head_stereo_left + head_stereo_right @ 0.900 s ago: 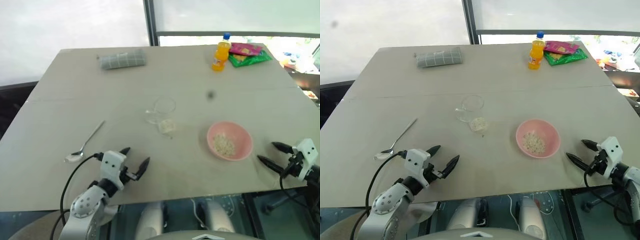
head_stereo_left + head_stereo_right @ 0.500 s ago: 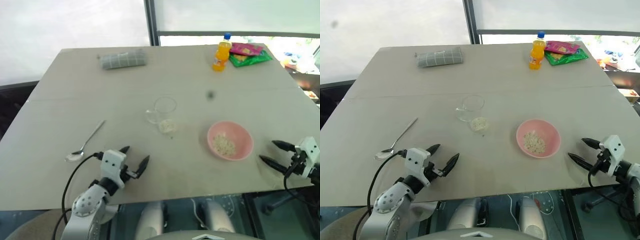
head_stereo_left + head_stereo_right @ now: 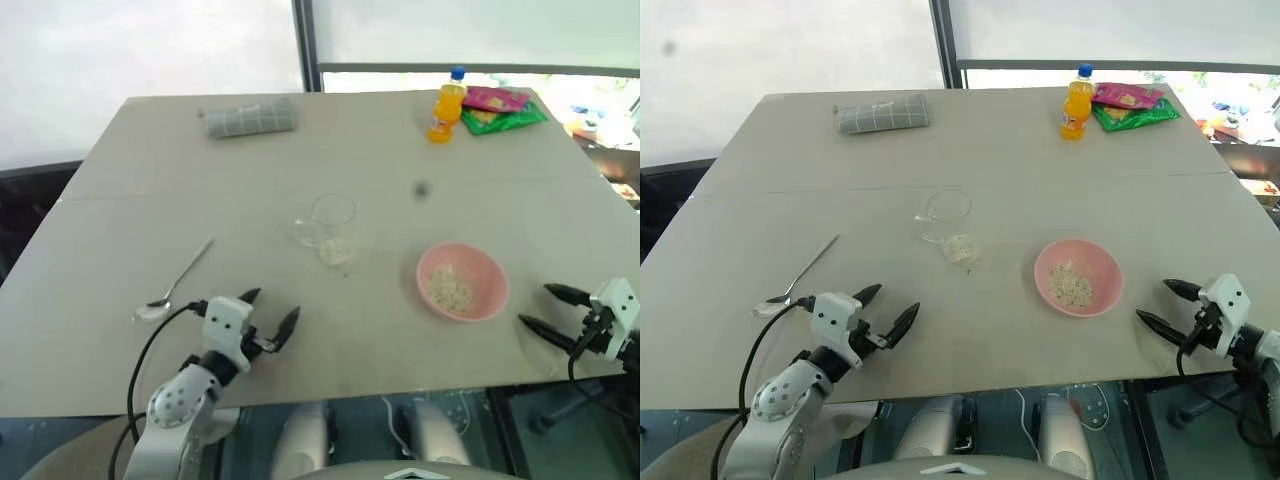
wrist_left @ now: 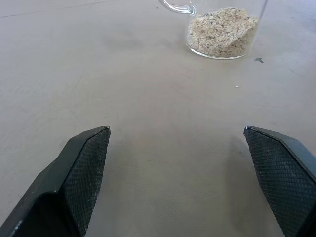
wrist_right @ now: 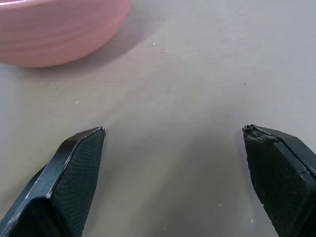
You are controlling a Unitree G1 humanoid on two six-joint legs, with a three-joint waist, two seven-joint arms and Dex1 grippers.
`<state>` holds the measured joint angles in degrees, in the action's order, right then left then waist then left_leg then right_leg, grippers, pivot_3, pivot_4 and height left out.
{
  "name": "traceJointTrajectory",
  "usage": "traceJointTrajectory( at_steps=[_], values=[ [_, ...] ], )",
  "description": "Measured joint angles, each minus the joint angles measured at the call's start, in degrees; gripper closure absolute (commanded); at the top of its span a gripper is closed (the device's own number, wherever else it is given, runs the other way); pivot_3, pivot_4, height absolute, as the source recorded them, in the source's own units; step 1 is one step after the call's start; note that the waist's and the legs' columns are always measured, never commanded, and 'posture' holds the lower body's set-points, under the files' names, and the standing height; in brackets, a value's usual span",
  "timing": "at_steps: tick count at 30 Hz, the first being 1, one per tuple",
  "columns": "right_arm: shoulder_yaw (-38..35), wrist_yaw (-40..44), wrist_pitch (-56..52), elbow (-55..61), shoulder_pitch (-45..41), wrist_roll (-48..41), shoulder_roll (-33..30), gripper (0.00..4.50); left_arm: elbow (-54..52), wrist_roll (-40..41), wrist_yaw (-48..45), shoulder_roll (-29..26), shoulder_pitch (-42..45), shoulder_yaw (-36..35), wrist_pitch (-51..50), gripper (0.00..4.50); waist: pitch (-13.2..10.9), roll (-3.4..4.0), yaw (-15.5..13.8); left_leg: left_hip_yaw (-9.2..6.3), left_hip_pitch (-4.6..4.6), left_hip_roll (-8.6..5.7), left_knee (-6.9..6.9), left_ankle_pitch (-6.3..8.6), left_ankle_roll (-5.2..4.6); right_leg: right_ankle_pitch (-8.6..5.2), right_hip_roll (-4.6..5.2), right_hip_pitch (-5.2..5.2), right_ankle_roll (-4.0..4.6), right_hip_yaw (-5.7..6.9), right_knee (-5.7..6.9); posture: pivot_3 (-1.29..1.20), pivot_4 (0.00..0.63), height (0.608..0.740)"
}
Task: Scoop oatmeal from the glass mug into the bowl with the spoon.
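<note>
An orange drink bottle [image 3: 1074, 101] with a blue cap stands at the far edge of the table [image 3: 1140, 210], just beside green and pink snack packets [image 3: 1128, 104]. A folded grey checked cloth [image 3: 884, 114], or perhaps a pouch, lies at the far left.

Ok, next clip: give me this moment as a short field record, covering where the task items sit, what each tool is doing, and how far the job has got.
spoon: slim silver metal spoon lying on the table, beside the left tool, ungripped
mug: clear glass mug mid-table, upright, with pale flaky oatmeal in its bottom
bowl: round pink bowl right of the mug, some oatmeal inside
left tool: open, empty, pointing toward the mug
right tool: open, empty, beside the bowl
progress: nothing held; oatmeal remains in the mug
</note>
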<state>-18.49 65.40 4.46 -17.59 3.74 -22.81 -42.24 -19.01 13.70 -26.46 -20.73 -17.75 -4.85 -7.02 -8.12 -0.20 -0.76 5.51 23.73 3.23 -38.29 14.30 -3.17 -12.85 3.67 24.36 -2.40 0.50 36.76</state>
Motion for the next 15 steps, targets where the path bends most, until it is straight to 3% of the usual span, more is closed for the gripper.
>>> traceJointTrajectory(
  at_steps=[7,11,15],
  values=[
    [-5.86,6.99,-10.11,12.88,6.74,-9.77,-7.55,0.00,-3.58,2.79,3.34,-3.33,1.88,-7.77,-10.91,0.02,-0.26,-0.30,0.15,-0.04,0.02,0.05,0.01,0.00,0.00,0.00,0.00,0.02,0.00,0.02,0.01,0.00,0.150,0.740],
    [-7.27,8.08,-18.26,22.94,6.22,-15.03,-12.18,0.00,-7.46,7.02,5.26,-5.26,5.92,-12.84,-18.36,0.02,-0.47,-0.67,0.08,-0.08,0.02,0.06,-0.03,0.01,0.01,0.00,0.02,0.00,0.00,0.04,0.02,0.00,0.150,0.740],
    [-5.40,7.18,-23.72,30.38,2.02,-19.28,-12.54,0.00,-6.77,9.28,5.70,-7.60,9.14,-17.55,-22.47,0.02,-0.57,-0.75,0.14,-0.09,0.06,0.06,-0.02,0.00,0.01,0.12,0.00,0.02,0.20,0.06,0.01,0.00,0.150,0.740]
  ],
)
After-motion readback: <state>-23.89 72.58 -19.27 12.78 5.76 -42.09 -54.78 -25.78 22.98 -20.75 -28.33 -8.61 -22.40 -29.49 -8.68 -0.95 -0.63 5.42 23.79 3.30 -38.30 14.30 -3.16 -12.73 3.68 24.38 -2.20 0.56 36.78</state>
